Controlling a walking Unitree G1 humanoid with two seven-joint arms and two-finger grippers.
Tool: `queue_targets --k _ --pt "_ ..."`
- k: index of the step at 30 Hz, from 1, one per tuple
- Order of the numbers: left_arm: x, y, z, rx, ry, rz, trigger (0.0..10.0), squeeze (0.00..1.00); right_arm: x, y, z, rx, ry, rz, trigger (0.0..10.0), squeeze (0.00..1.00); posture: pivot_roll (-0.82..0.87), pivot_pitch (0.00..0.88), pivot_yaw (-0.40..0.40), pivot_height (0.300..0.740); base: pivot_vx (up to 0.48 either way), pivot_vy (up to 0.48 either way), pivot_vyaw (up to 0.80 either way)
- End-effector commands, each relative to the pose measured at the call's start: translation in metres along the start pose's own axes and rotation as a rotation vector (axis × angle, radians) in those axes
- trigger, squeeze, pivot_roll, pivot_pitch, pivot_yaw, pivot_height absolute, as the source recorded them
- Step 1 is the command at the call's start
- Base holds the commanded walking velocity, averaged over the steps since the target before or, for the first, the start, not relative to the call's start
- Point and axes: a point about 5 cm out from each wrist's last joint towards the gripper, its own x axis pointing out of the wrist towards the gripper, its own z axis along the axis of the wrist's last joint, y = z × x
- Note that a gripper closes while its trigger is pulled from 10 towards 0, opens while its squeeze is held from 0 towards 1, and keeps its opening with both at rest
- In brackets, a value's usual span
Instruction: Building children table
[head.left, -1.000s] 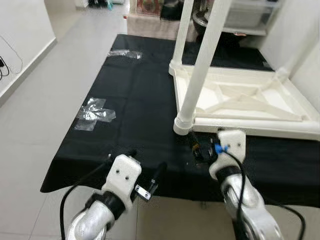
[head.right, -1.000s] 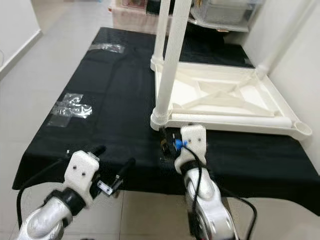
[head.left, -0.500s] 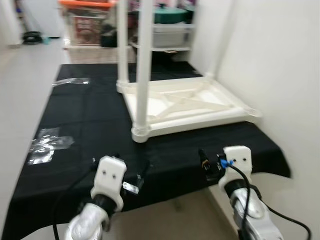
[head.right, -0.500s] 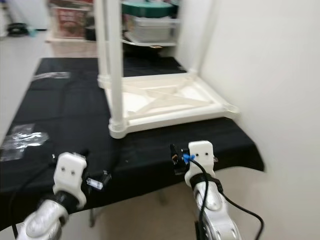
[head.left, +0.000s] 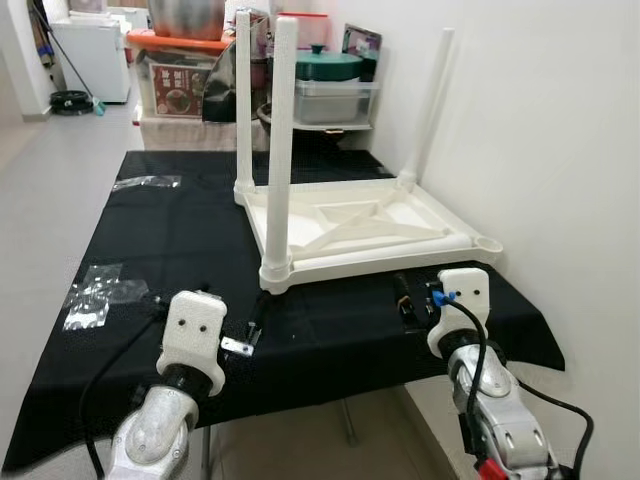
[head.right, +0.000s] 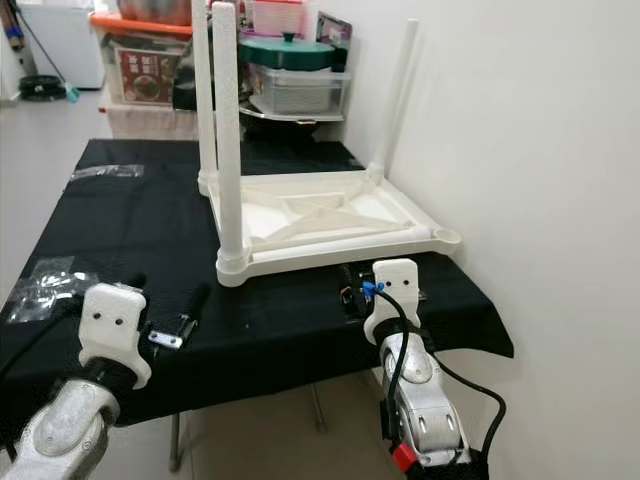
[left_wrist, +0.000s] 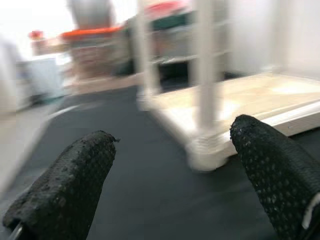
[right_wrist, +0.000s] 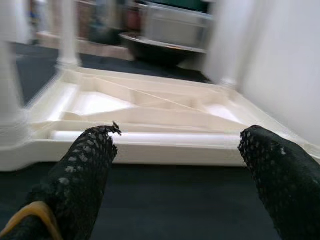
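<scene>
Here, the right gripper (right_wrist: 175, 165) is held with its fingers spread and empty, low over the black cloth (head.left: 180, 225), just before the upturned white plastic children's table top (head.left: 370, 225). The left gripper (left_wrist: 175, 185) is likewise parted, facing the near upright white leg (head.left: 280, 150). One corner socket (head.left: 488, 243) appears unfilled; a loose white leg (head.right: 360, 238) is seen lying inside the frame. A careless reach could probably topple an upright leg. Crumpled clear plastic wrap (head.left: 95, 295) lies aside.

Lay upside down: white plastic children's table (head.left: 380, 225), at the black-covered desk's (head.left: 190, 240) right edge. Three legs (head.left: 279, 140) stood upright in corner sockets; near-right corner socket (head.left: 489, 243) open.
</scene>
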Motion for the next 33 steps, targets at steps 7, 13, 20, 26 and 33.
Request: queue_targets --k 7,13,20,26,33 --pt "0.010 0.014 0.018 0.012 -0.062 0.072 10.0 0.00 0.008 -0.009 0.005 0.034 -0.025 -0.071 10.0 0.00 0.11 0.007 -0.100 0.740 0.000 0.000 0.00" --pt "0.013 0.021 0.022 0.023 -0.080 0.095 10.0 0.00 0.013 -0.011 0.008 0.032 -0.043 -0.080 10.0 0.00 0.11 0.005 -0.097 0.740 0.000 0.000 0.00" --pt "0.011 0.019 0.019 0.012 -0.060 0.110 10.0 0.00 0.014 -0.007 0.008 0.036 -0.039 -0.028 10.0 0.00 0.11 0.002 -0.097 0.740 0.000 0.000 0.00" --pt "0.010 0.017 0.016 -0.007 -0.044 0.111 10.0 0.00 0.011 0.000 0.008 0.012 -0.048 0.004 10.0 0.00 0.10 0.000 -0.097 0.740 0.000 0.000 0.40" --pt "0.012 0.020 0.016 0.009 -0.049 0.112 10.0 0.00 0.014 -0.004 0.010 0.028 -0.051 -0.034 10.0 0.00 0.10 0.000 -0.096 0.740 0.000 0.000 0.30"
